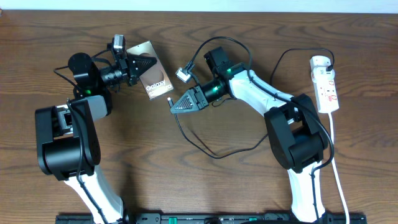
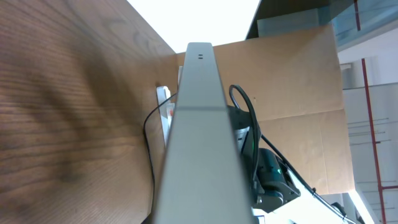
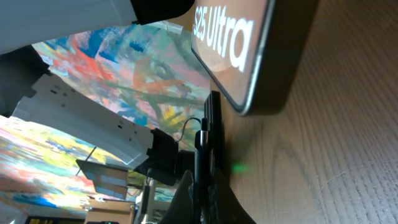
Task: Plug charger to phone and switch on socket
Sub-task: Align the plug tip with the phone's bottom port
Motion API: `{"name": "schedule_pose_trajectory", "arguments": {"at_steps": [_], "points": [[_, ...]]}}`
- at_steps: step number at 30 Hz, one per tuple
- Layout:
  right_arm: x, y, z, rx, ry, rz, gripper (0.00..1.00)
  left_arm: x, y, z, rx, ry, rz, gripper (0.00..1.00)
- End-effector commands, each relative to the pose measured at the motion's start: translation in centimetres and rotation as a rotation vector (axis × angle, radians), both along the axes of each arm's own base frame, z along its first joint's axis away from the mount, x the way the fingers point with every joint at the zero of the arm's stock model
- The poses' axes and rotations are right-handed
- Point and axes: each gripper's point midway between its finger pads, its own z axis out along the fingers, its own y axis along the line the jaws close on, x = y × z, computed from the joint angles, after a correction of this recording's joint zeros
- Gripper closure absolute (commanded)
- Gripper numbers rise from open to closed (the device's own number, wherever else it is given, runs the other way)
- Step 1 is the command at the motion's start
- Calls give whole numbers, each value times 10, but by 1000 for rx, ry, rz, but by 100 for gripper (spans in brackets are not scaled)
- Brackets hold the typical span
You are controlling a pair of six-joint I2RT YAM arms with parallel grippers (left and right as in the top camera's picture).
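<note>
Black charger (image 1: 170,99) tip just beside phone (image 1: 153,78) corner

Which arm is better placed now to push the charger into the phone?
Right. The right gripper holds the charger with its tip near the lower end of the phone; the left gripper is occupied gripping it.

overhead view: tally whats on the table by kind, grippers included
phone: 1
charger cable: 1
power strip: 1
grippers: 2 (left gripper, right gripper)
total: 5
</note>
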Motion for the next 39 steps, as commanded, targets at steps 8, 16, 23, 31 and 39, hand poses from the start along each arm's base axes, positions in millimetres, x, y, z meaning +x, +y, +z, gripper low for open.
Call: {"name": "schedule_pose_trajectory", "arguments": {"at_steps": [8,16,23,31,39], "points": [[3,3,0,2,28,-2,99,0,0,12,1,-24,-7,92],[4,5,1,8,20,0,99,0,-3,12,1,-26,-11,93],[3,6,1,6,25,1,99,0,-14,14,3,-44,-20,93],[2,6,1,6,24,3,99,0,-15,14,3,-43,-22,93],[2,7,1,4,20,4,99,3,-14,14,-1,-35,-5,93]]}}
